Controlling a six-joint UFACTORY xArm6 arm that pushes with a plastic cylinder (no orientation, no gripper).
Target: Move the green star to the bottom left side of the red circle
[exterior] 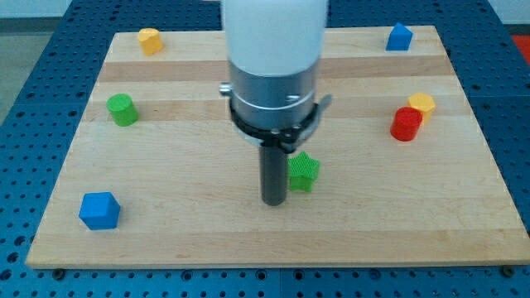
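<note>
The green star (304,171) lies near the middle of the wooden board, a little toward the view's bottom. My tip (274,201) rests on the board just left of and slightly below the star, close against its left side. The red circle (406,124) stands far off at the view's right, up and to the right of the star, with a yellow block (421,103) touching its upper right.
A green cylinder (122,109) sits at the left. A blue cube (100,210) is at the bottom left. A yellow block (150,40) is at the top left, a blue block (399,36) at the top right. The arm's white and grey body (274,74) hides the board's top middle.
</note>
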